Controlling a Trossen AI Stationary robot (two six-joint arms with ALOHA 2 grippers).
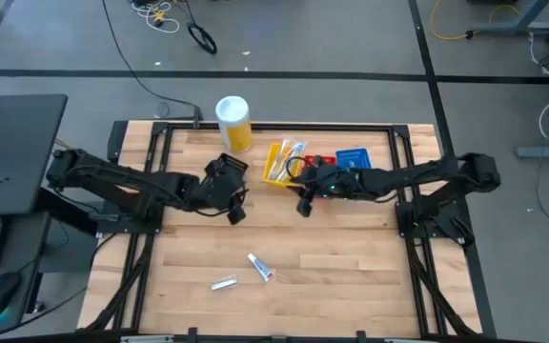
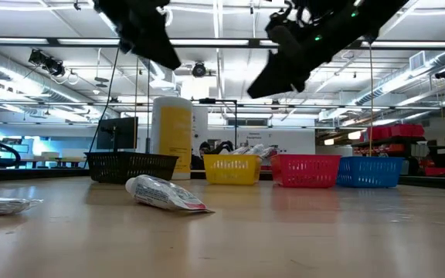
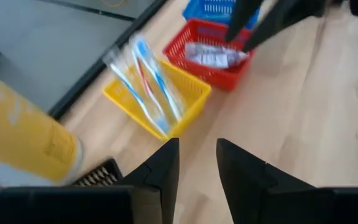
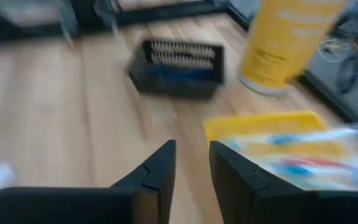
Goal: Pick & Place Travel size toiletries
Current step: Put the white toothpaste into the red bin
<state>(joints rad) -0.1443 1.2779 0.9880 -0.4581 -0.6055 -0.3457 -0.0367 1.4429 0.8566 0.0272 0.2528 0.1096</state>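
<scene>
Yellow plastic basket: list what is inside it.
The yellow plastic basket holds several slim packaged toothbrushes with blue and red marks, lying lengthwise. Anything beneath them is covered.

Black basket (image 1: 219,168) lies mostly hidden beneath the left tool (image 1: 237,213) in the high view. Yellow canister (image 3: 23,143) is cut off by the edge. Toothbrush packets (image 4: 303,154) beside the right tool (image 4: 191,158) are blurred; their markings cannot be read.

The light is bright and even, coming from long ceiling lamps (image 2: 230,42) seen in the low view. Shadows on the wooden table (image 1: 332,257) are soft and short. Both wrist views are blurred, mostly the yellow canister (image 4: 291,40) and black basket (image 4: 179,67).
</scene>
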